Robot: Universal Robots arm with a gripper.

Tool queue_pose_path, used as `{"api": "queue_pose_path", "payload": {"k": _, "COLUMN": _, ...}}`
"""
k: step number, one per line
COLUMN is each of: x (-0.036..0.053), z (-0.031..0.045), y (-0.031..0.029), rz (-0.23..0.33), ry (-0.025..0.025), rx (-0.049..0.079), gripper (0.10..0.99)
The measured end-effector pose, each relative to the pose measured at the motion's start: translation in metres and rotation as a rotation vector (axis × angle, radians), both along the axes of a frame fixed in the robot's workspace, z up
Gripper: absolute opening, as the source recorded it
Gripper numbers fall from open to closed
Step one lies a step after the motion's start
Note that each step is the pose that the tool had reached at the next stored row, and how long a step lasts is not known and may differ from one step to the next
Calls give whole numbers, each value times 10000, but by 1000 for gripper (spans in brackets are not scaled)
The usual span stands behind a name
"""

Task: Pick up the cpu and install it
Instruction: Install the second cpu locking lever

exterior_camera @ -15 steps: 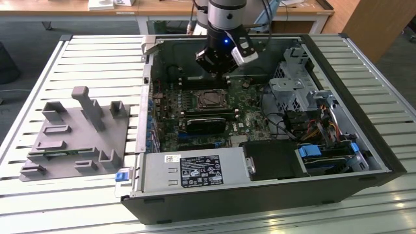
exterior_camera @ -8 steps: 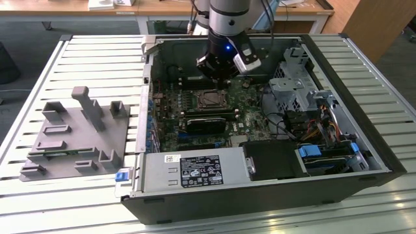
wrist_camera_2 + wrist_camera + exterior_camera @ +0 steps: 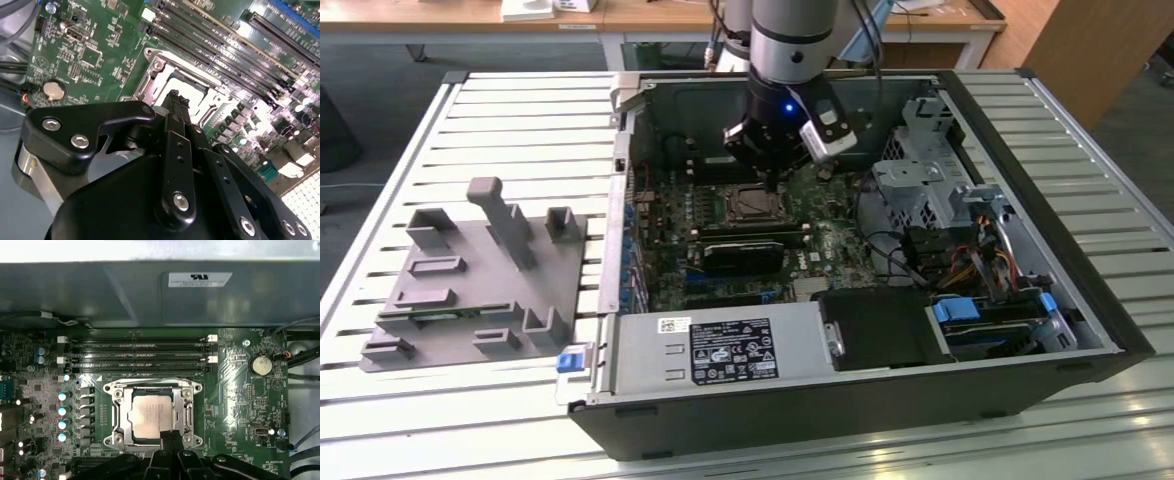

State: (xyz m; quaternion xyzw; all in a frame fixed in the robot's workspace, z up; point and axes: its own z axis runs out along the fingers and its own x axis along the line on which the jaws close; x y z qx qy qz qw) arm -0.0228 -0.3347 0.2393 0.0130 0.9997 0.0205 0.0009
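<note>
In the exterior view the arm is seen reaching down into an open computer case [image 3: 1067, 330], with the gripper [image 3: 771, 170] hanging just above the socket [image 3: 754, 205] on the motherboard [image 3: 720, 270]; a grey fixture [image 3: 467, 280] lies well apart on the slatted table [image 3: 520, 110], toward that view's left. In the second wrist view the fingers [image 3: 177, 107] are seen drawn together to a narrow point over the socket frame [image 3: 160, 75], with nothing visibly held between them. In the first wrist view — which alone looks straight down on it — the cpu [image 3: 150, 415] is seen lying flat inside the socket, its silver top bare, the fingertips at its near edge. The placing step is judged done or nearly so; the next move is sideways across the socket — no lift.
</note>
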Motion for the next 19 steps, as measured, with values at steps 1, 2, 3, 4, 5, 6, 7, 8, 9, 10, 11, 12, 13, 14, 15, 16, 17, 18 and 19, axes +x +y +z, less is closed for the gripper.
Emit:
{"api": "queue_pose_path", "payload": {"k": 1, "x": 0, "z": -4, "y": -14, "rz": 0, "ry": 4, "rx": -1, "gripper": 106}}
{"api": "queue_pose_path", "payload": {"k": 2, "x": 1, "z": -7, "y": -31, "rz": 0, "ry": 7, "rx": 0, "gripper": 106}}
{"api": "queue_pose_path", "payload": {"k": 3, "x": 0, "z": -10, "y": -48, "rz": -1, "ry": 10, "rx": 1, "gripper": 106}}
{"api": "queue_pose_path", "payload": {"k": 4, "x": 0, "z": -12, "y": -66, "rz": -1, "ry": 11, "rx": 1, "gripper": 106}}
{"api": "queue_pose_path", "payload": {"k": 5, "x": 0, "z": -14, "y": -83, "rz": 0, "ry": 12, "rx": 2, "gripper": 106}}
{"api": "queue_pose_path", "payload": {"k": 6, "x": 0, "z": -16, "y": -100, "rz": 0, "ry": 12, "rx": 2, "gripper": 106}}
{"api": "queue_pose_path", "payload": {"k": 7, "x": 0, "z": -16, "y": -117, "rz": 0, "ry": 12, "rx": 1, "gripper": 106}}
{"api": "queue_pose_path", "payload": {"k": 8, "x": 0, "z": -17, "y": -134, "rz": 0, "ry": 12, "rx": 1, "gripper": 106}}
{"api": "queue_pose_path", "payload": {"k": 9, "x": 0, "z": -18, "y": -150, "rz": -1, "ry": 11, "rx": 2, "gripper": 106}}
{"api": "queue_pose_path", "payload": {"k": 10, "x": 0, "z": -19, "y": -165, "rz": 0, "ry": 12, "rx": 2, "gripper": 106}}
{"api": "queue_pose_path", "payload": {"k": 11, "x": 1, "z": -20, "y": -182, "rz": 0, "ry": 11, "rx": 2, "gripper": 106}}
{"api": "queue_pose_path", "payload": {"k": 12, "x": 0, "z": -21, "y": -198, "rz": 0, "ry": 12, "rx": 2, "gripper": 106}}
{"api": "queue_pose_path", "payload": {"k": 13, "x": -2, "z": -22, "y": -211, "rz": 0, "ry": 12, "rx": 1, "gripper": 106}}
{"api": "queue_pose_path", "payload": {"k": 14, "x": -10, "z": -23, "y": -221, "rz": -2, "ry": 12, "rx": 1, "gripper": 106}}
{"api": "queue_pose_path", "payload": {"k": 15, "x": -21, "z": -25, "y": -228, "rz": -2, "ry": 11, "rx": 1, "gripper": 106}}
{"api": "queue_pose_path", "payload": {"k": 16, "x": -39, "z": -26, "y": -233, "rz": -1, "ry": 11, "rx": 2, "gripper": 106}}
{"api": "queue_pose_path", "payload": {"k": 17, "x": -59, "z": -27, "y": -237, "rz": 0, "ry": 11, "rx": 1, "gripper": 106}}
{"api": "queue_pose_path", "payload": {"k": 18, "x": -79, "z": -28, "y": -240, "rz": 0, "ry": 11, "rx": 2, "gripper": 106}}
{"api": "queue_pose_path", "payload": {"k": 19, "x": -95, "z": -29, "y": -244, "rz": 0, "ry": 11, "rx": 2, "gripper": 106}}
